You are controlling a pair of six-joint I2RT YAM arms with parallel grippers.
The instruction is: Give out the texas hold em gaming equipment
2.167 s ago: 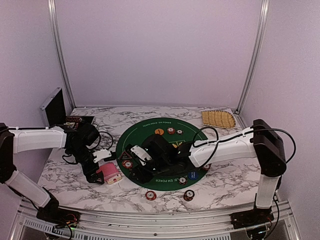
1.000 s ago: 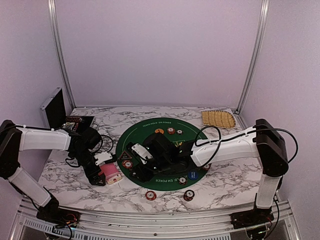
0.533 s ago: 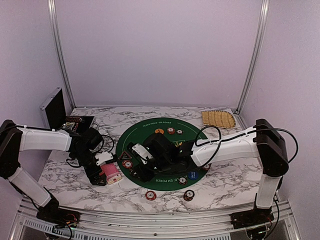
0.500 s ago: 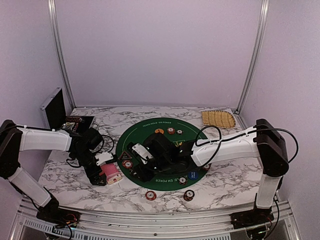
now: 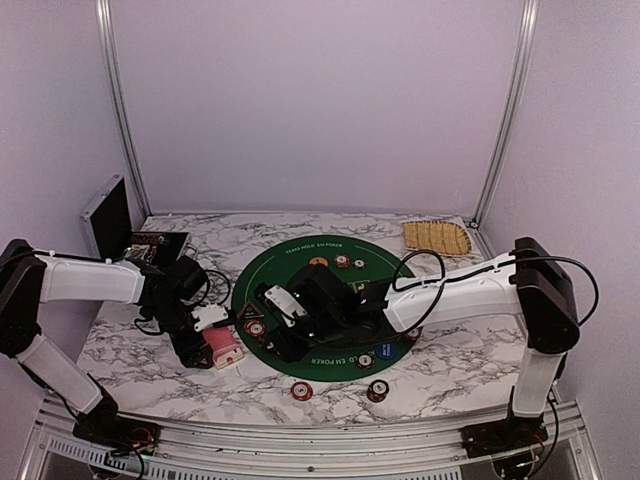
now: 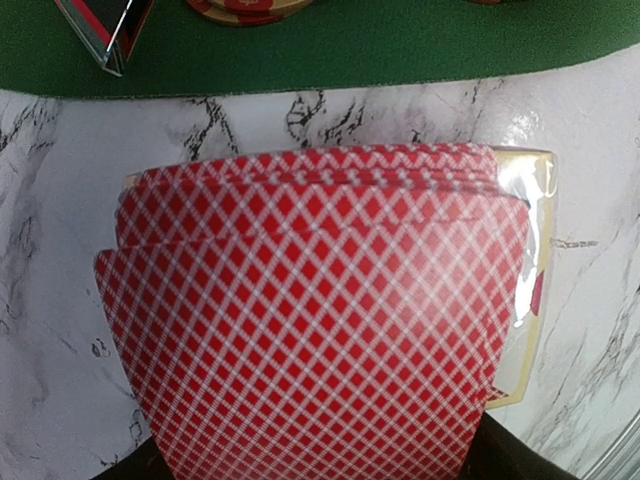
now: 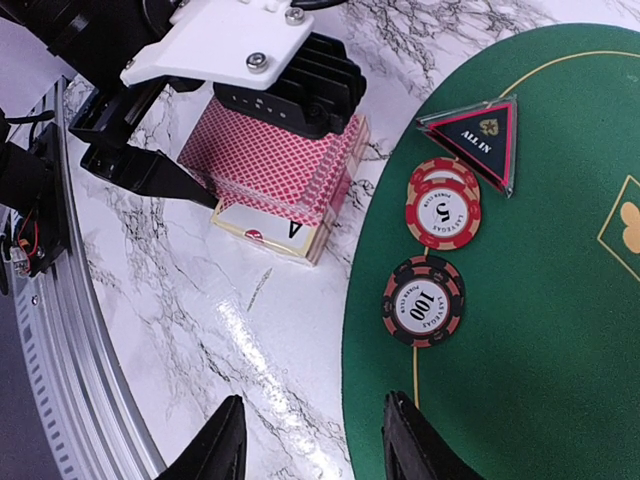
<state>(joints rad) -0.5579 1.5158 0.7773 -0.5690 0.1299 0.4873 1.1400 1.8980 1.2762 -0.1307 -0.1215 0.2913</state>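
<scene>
**Marble table, green mat: left gripper over the card deck**

A white marble table (image 5: 440,370) is sitting inside a plain lilac-walled booth. A round green mat (image 5: 290,262) is lying at its centre, a woven straw tray (image 5: 436,238) is resting at the back right corner, and a dark case (image 5: 108,215) is standing at the back left.

The deck of red-backed cards (image 6: 310,330) is lying on the marble just beside the mat's left edge, its upper cards fanning slightly over a clear box. The left gripper (image 5: 212,346) is reaching down over this deck, straddling it. 1 dark finger (image 7: 150,170) is showing at the deck's side and the other is hidden, so I cannot tell whether the jaws are pressing on the cards.

The right gripper (image 7: 315,445) is hovering above the mat's left rim, its 2 fingers (image 7: 225,445) standing apart with nothing between them. Ahead of it on the mat, a dark triangular marker (image 7: 475,140) reading ALL IN is lying just beside a red and white chip stack (image 7: 443,205). A dark 100 chip (image 7: 423,300) is lying just beside that stack.

Farther back on the mat, an orange round marker (image 5: 318,263) is sitting near 2 small chips (image 5: 342,262). A blue round marker (image 5: 383,350) is sitting near the mat's front edge. 2 more chips (image 5: 302,390) are lying on the marble in front of the mat.
</scene>
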